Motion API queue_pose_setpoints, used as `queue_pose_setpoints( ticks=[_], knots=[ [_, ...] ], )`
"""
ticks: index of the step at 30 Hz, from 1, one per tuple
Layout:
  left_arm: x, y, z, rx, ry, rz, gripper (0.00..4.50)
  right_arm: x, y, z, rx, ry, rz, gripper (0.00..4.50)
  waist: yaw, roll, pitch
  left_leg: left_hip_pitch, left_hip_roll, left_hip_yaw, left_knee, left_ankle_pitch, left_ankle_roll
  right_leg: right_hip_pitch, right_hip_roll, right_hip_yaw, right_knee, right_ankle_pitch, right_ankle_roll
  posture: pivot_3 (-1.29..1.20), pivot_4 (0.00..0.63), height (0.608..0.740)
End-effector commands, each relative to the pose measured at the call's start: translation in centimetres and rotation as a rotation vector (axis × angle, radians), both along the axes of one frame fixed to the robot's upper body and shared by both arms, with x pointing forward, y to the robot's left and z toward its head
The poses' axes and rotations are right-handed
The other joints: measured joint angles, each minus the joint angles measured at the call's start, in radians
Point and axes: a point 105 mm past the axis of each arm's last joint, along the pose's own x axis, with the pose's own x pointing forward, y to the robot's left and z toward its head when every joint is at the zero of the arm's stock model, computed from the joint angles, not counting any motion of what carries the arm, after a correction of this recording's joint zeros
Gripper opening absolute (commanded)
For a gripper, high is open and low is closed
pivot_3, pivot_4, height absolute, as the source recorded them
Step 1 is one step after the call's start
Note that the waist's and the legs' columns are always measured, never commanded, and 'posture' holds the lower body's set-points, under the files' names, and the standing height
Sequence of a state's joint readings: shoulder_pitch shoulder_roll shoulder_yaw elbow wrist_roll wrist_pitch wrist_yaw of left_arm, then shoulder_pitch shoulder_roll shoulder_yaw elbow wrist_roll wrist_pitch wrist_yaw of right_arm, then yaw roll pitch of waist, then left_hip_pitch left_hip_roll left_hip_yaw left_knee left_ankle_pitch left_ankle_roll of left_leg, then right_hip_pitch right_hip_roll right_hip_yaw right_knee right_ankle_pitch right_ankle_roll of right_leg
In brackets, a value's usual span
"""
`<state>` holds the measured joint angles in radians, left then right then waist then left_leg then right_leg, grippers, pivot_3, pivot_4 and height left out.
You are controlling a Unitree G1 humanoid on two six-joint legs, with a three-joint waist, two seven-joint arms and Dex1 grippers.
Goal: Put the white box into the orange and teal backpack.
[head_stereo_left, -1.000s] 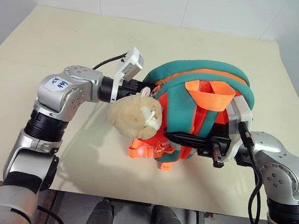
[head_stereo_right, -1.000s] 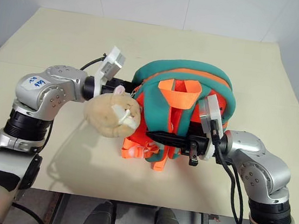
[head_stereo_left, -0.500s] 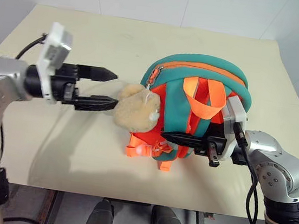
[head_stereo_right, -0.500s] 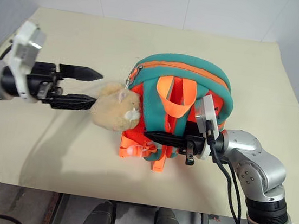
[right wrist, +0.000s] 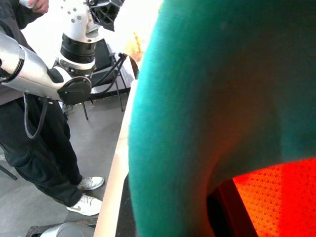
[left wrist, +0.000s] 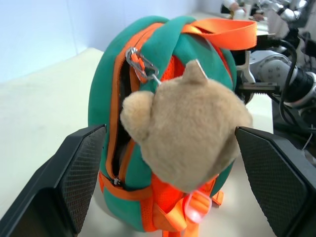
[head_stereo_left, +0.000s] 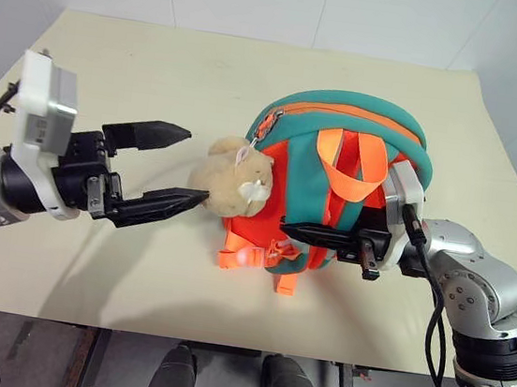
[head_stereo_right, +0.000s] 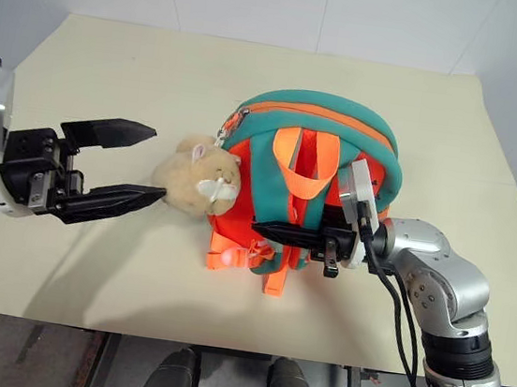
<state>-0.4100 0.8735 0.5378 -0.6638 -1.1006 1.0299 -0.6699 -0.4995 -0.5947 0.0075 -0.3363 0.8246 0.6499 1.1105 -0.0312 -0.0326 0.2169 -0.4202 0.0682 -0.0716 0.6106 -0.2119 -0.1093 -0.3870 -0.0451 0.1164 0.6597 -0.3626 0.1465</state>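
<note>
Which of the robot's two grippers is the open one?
The left gripper, its two black fingers spread wide beside the tan plush animal. The right gripper is shut against the orange and teal backpack.

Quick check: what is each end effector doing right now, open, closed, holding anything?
Left end effector: open, empty, beside the plush animal.
Right end effector: closed on a teal strap of the orange and teal backpack.

Your left hand (head_stereo_left: 179,167) hangs level with its fingers spread wide, holding nothing. Your right hand (head_stereo_left: 294,227) reaches across level toward the left, fingers (head_stereo_right: 277,232) pressed together, forearm bent inward.
</note>
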Motion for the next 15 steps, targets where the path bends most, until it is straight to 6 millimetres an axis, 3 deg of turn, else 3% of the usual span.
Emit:
queue_pose_setpoints(
  ticks=[1, 8, 14, 15],
  knots=[
    [0.0, -1.5, -0.6, 0.150, -0.060, 0.017, 4.47, -0.2, 0.3, 0.8, 0.019, -0.049, 0.031, 0.00, 0.000, 0.000, 0.000, 0.000, 0.000, 0.000, 0.000, 0.000, 0.000, 0.000, 0.000, 0.000, 0.000, 0.000, 0.000, 0.00, 0.150, 0.740],
    [2.5, -3.8, 0.6, 0.053, -0.182, 0.060, 4.47, 0.1, 0.7, 0.8, 0.027, -0.057, 0.031, 0.00, 0.003, 0.000, 0.000, 0.000, 0.000, 0.000, 0.001, 0.000, 0.000, 0.001, 0.000, 0.000, -0.001, 0.001, 0.000, 0.00, 0.150, 0.740],
    [3.1, -5.4, -0.3, 0.115, -0.171, 0.015, 4.47, 0.2, 0.9, 0.8, 0.030, -0.062, 0.025, 0.00, 0.000, 0.000, 0.000, 0.000, 0.000, 0.000, -0.001, 0.000, 0.000, 0.000, 0.000, 0.000, -0.002, 0.001, 0.000, 0.00, 0.150, 0.740],
    [3.1, -5.6, -0.5, 0.129, -0.165, 0.007, 4.29, 0.2, 0.9, 0.8, 0.032, -0.064, 0.022, 0.00, 0.001, 0.000, 0.000, 0.000, 0.000, 0.000, -0.001, 0.000, 0.000, 0.000, 0.000, 0.000, -0.002, 0.001, 0.000, 0.00, 0.150, 0.740]
  ],
)
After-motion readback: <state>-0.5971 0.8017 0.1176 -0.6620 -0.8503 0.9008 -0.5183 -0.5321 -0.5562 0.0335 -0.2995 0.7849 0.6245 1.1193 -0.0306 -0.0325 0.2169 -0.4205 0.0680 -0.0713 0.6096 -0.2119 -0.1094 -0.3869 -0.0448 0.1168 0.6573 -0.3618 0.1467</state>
